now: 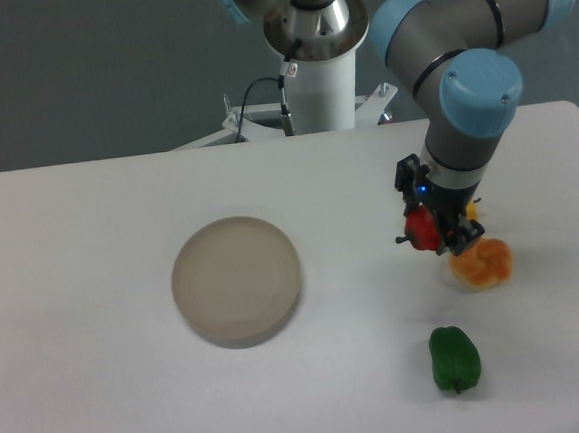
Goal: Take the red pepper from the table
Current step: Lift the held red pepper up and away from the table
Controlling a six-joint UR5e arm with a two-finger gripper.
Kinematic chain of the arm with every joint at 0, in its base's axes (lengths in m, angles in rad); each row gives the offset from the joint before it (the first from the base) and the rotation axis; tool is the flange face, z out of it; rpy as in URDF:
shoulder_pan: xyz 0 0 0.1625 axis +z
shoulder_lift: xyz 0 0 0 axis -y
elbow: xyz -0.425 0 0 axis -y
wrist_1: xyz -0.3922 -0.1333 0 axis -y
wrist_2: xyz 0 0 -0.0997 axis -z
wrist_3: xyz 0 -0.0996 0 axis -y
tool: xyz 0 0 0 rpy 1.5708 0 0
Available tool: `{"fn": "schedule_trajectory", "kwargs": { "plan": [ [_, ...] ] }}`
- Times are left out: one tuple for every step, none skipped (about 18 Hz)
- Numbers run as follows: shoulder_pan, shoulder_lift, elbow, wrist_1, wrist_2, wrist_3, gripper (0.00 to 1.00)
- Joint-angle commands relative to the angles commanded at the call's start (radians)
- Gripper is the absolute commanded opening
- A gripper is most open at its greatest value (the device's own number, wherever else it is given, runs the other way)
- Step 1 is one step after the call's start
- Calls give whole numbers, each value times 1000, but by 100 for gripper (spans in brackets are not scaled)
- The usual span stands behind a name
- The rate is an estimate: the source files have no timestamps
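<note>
The tool point(434, 227) sat right of the middle of the frame, pinching the red pepper point(423, 228) between its two fingers. The pepper's little dark stem stuck out to the left. The pepper looked to be up off the white counter point(103, 392), with a faint shadow below it, though from this one view high above it was hard to be sure how high it was. It was held from the sides, likely so it would not slip out while being carried.

Just beside the tool, lower right, lay an orange lumpy food point(481, 264). A tiny bit of the yellow pepper point(472, 205) peeked out behind the arm point(471, 102), which hid most of it. The green pepper point(454, 358) lay near the bottom of the frame, well apart from the tool. A round beige plate point(236, 279) sat left of the middle with nothing on it.

With the red pepper gripped and seemingly off the counter, the picking up looked mostly done. One thing to watch was the orange food so close by, which the tool could bump.
</note>
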Motion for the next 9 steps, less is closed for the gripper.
{"fn": "schedule_trajectory", "kwargs": {
  "plan": [
    [0, 3, -2, -3, 0, 29, 32],
    [0, 3, 0, -6, -5, 34, 32],
    [-3, 5, 0, -6, -2, 34, 33],
    [-8, 3, -5, -5, -5, 36, 33],
    [-3, 6, -6, -6, -12, 48, 34],
    [5, 9, -11, -11, -11, 66, 34],
    [3, 15, -23, -9, -2, 71, 34],
    [2, 15, -35, -3, 0, 71, 34],
    [2, 15, -38, -2, 0, 71, 34]
  ]
}}
